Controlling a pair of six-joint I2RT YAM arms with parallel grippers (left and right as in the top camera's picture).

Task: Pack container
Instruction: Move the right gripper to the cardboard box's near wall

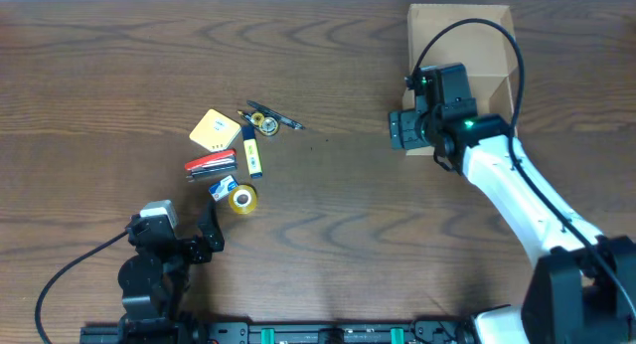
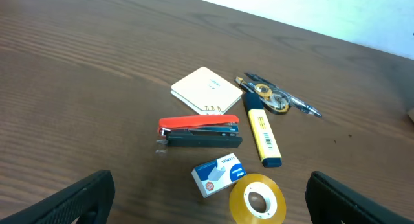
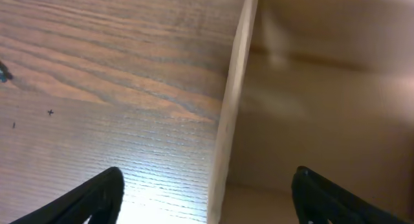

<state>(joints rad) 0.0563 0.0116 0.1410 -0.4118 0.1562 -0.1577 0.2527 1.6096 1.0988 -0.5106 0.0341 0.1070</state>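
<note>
Right claw [image 1: 405, 130] spread, straddling box [image 1: 467, 36] wall, apparently to grip it; left claw [image 2: 213, 208] spread, empty, facing stationery [image 2: 200, 132].

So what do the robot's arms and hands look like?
Right arm: white shell, black joints, a small green light, a looping black cable. Left arm: mostly black, with a trailing cable too. Left hand and right hand: two plain black fingers each.

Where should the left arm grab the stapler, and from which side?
Probably grip the stapler across its narrow width from straight above, toward the end away from the highlighter: it lies flat and long, and the pad and blue box crowd its other half.
</note>
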